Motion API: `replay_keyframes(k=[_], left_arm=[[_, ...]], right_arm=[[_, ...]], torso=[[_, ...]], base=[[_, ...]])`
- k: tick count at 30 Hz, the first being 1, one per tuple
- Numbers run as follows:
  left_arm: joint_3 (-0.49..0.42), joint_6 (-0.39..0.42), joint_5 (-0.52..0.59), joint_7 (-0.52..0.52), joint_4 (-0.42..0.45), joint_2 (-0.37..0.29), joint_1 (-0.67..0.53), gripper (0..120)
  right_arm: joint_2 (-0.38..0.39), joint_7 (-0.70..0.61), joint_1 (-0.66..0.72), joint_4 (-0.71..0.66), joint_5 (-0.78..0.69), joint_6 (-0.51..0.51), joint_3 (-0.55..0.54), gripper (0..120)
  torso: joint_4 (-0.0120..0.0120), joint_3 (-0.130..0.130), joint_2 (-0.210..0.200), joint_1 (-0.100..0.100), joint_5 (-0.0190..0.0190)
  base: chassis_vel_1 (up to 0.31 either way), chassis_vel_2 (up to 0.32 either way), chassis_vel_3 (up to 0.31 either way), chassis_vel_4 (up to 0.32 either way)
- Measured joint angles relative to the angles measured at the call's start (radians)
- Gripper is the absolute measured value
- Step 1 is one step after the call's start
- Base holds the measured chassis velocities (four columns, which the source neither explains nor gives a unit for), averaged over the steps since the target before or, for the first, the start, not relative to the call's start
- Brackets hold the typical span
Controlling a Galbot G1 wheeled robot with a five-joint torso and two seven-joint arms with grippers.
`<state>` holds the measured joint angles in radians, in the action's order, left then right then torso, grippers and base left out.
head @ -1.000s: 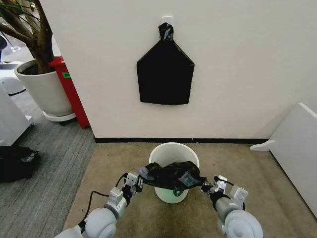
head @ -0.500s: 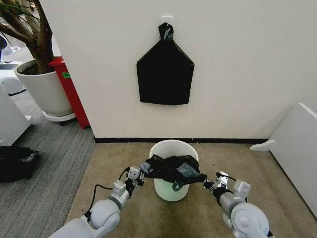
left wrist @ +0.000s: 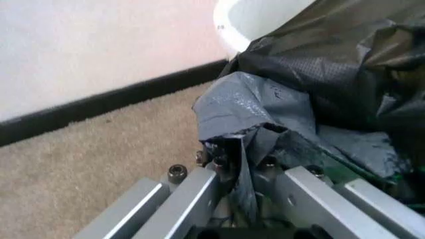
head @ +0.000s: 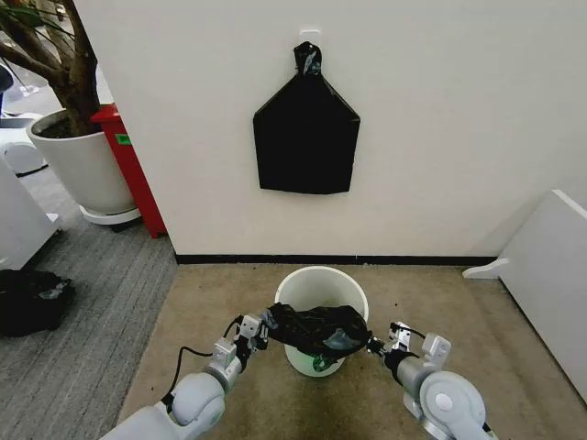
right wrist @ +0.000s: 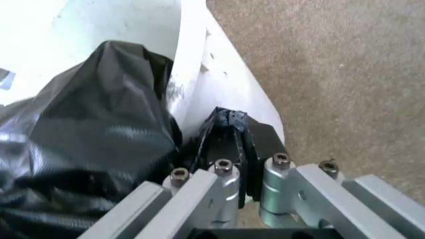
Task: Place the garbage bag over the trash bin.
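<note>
The round white trash bin (head: 321,284) stands on the beige carpet near the wall. Across the near part of its mouth stretches the glossy black garbage bag (head: 316,327), held up at both ends. My left gripper (head: 260,331) is shut on the bag's left edge beside the bin, and the left wrist view shows the pinched plastic (left wrist: 232,149) between its fingers. My right gripper (head: 376,346) is shut on the bag's right edge; in the right wrist view this fold (right wrist: 226,134) sits just outside the bin's rim (right wrist: 199,74).
A flat black bag bundle (head: 305,137) hangs on the white wall above the bin. A large white plant pot (head: 83,165) and a red object (head: 133,170) stand at the left. A white panel (head: 550,275) rises at the right, and a dark bag (head: 27,301) lies at far left.
Both grippers still hold the bag over the near part of the bin's mouth. The bin's near rim is still covered by the plastic.
</note>
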<state>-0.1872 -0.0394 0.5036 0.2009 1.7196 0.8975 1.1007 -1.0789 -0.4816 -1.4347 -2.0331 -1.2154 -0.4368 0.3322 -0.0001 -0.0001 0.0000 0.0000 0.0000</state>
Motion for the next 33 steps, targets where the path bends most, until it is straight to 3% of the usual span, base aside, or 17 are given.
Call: replay_keyframes(k=[4, 11, 21, 23, 26, 29, 33], left_arm=[[0.011, 0.000, -0.015, 0.025, 0.044, -0.026, 0.030, 0], [0.053, 0.000, -0.032, 0.031, 0.103, -0.077, 0.091, 25], [0.109, -0.054, -0.087, -0.017, 0.159, -0.157, 0.131, 61], [0.116, -0.060, -0.095, -0.028, 0.164, -0.165, 0.135, 65], [0.141, -0.085, -0.133, -0.077, 0.175, -0.196, 0.152, 79], [0.155, -0.105, -0.163, -0.103, 0.175, -0.211, 0.159, 88], [0.170, -0.140, -0.211, -0.133, 0.161, -0.232, 0.156, 99]], right_arm=[[0.018, -0.009, -0.026, -0.031, 0.035, -0.015, 0.008, 0], [0.034, -0.013, -0.072, -0.059, 0.119, -0.019, 0.010, 15], [0.061, -0.006, -0.150, -0.126, 0.307, -0.004, 0.004, 52], [0.065, -0.001, -0.161, -0.134, 0.335, -0.003, 0.004, 55], [0.079, 0.043, -0.209, -0.150, 0.468, 0.009, 0.005, 71], [0.084, 0.081, -0.237, -0.152, 0.549, 0.023, 0.006, 79], [0.095, 0.200, -0.298, -0.148, 0.744, 0.111, 0.019, 95]], torso=[[0.0000, 0.000, 0.000, 0.000, -0.0001], [0.0001, 0.000, 0.000, 0.000, 0.0000], [0.0000, 0.000, 0.000, 0.000, 0.0000], [0.0000, 0.000, 0.000, 0.000, 0.0000], [0.0001, 0.000, 0.000, 0.000, -0.0001], [0.0001, 0.000, 0.000, 0.000, -0.0002], [0.0001, 0.000, 0.000, 0.000, -0.0001]], base=[[0.000, 0.000, 0.000, 0.000], [0.000, 0.000, 0.000, 0.000], [0.000, 0.000, 0.000, 0.000], [0.000, 0.000, 0.000, 0.000], [0.000, 0.000, 0.000, 0.000], [0.000, 0.000, 0.000, 0.000], [0.000, 0.000, 0.000, 0.000]])
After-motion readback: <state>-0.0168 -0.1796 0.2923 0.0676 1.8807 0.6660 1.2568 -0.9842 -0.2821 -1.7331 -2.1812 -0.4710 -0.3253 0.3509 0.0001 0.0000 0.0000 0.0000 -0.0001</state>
